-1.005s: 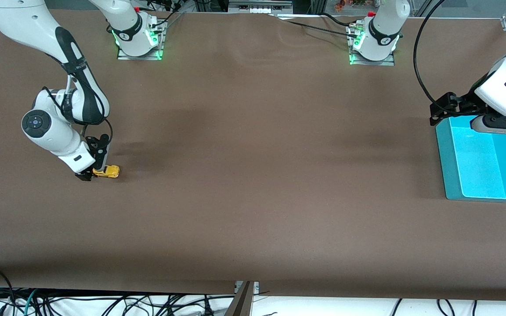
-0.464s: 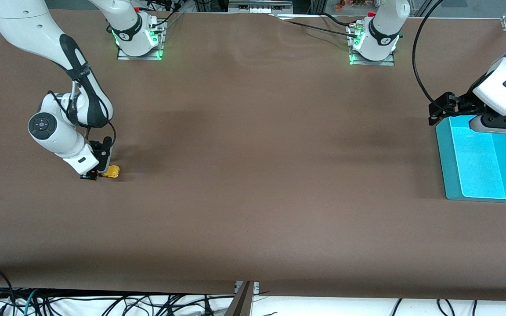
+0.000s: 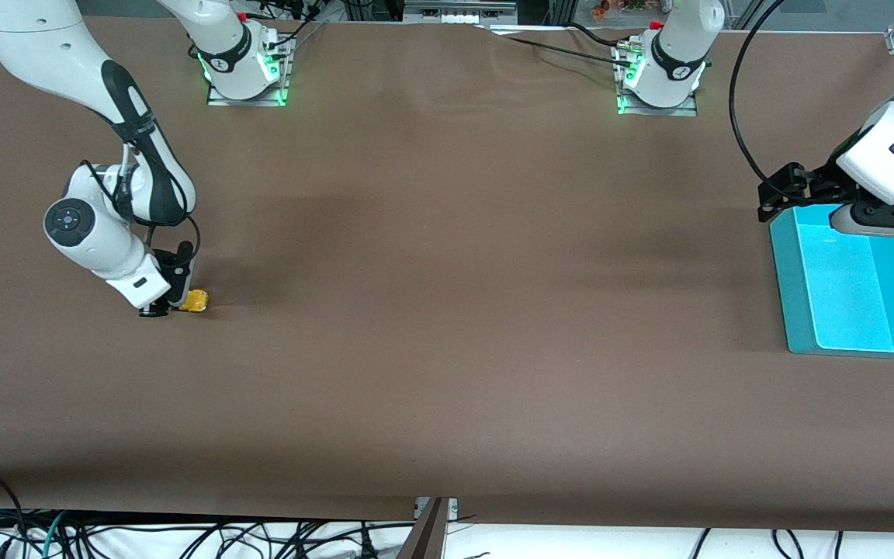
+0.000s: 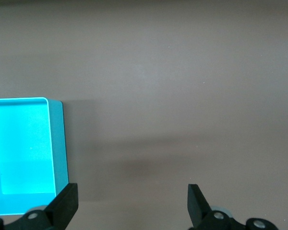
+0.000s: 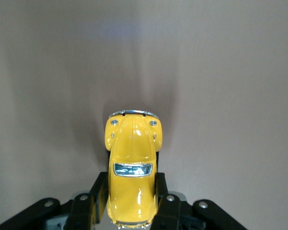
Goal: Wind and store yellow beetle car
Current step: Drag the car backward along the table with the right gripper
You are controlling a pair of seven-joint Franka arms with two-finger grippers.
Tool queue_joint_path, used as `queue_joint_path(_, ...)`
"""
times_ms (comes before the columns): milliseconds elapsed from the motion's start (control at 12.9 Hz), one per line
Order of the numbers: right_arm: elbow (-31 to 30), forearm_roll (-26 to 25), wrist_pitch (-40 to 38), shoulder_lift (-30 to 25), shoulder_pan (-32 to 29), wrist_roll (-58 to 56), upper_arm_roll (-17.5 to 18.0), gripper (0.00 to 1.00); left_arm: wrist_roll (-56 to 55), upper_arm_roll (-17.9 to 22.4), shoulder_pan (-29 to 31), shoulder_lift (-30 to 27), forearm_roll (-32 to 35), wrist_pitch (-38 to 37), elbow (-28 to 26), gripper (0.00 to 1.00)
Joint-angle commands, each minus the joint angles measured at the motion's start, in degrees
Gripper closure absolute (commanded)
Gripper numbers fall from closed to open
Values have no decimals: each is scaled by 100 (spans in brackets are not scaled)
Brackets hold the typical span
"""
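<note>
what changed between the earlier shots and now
The right tool has closed on the yellow beetle car, gripping its sides; a second ago its fingers stood open around it. The car still sits on the table at about the same spot. The left tool stays open, waiting over the edge of the teal tray, which has not moved.

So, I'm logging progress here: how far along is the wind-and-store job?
Done: the right gripper has shut on the yellow beetle car, which sits on the table. Left: winding it, then carrying it to the teal bin, where the left gripper waits open.
</note>
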Motion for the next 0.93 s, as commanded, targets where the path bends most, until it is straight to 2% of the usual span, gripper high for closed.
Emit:
queue_joint_path(0,156,-37,102,443,-675,-579,55,78,2,-18,13,-28,-68,-85,68,0)
queue_joint_path(232,717,-28,103,987,-1458,-1089,81,77,11,-18,13,-28,-68,-85,68,0)
queue_joint_path(387,1086,-20,103,1260,-1758,-1379,116,76,2,-18,13,-28,-68,-85,68,0)
queue_joint_path(619,1176,-11,103,1314,-2093,-1495,432,75,11,-18,13,-28,-68,-85,68,0)
queue_joint_path(696,1176,-11,103,1314,-2093,-1495,450,61,11,-18,13,-28,-68,-85,68,0)
queue_joint_path(773,1185,7,103,1314,-2084,-1486,459,8,11,-18,13,-28,-68,-85,68,0)
queue_joint_path(851,1228,68,85,1288,-2084,-1486,546,0,11,-18,13,-28,-68,-85,68,0)
